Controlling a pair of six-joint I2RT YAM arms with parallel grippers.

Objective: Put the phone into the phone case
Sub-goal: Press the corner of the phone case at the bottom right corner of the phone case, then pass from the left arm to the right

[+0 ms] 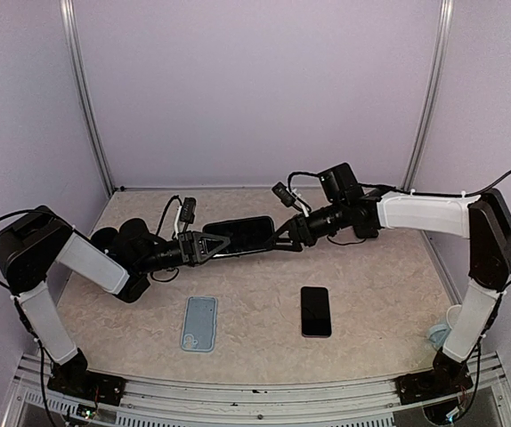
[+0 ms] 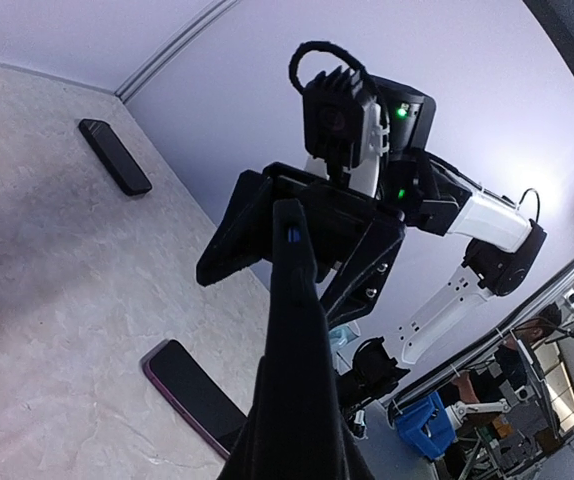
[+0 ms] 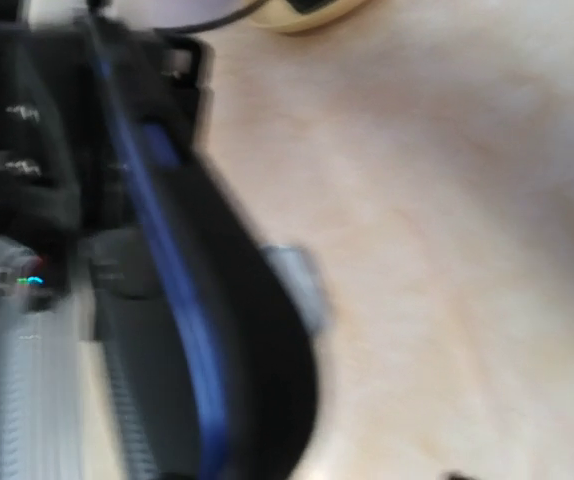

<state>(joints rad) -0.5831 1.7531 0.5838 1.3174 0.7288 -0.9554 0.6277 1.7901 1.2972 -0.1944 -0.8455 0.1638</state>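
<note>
Pale blue phone case (image 1: 199, 323) is lying flat close to the near edge, left of centre. Black phone (image 1: 316, 311) is lying flat near the same edge, just right of centre, well apart from the case. Beige mottled tabletop (image 1: 389, 294) is carrying both.

Farther in, over the middle of the surface, both arms are reaching inward and meeting. A black slab (image 1: 248, 231) with a thin blue line along its edge is hanging between them, roughly level and clear of the tabletop. Phone or case: cannot tell from here. Left gripper (image 1: 227, 238) is pinching the slab's left end, jaws narrow. Right gripper (image 1: 282, 231) is sitting at the slab's right end with a finger on each side. It is not clamping.

Toward the back right corner, a small dark bar (image 2: 115, 155) is lying flat, showing from the left wrist only.
</note>
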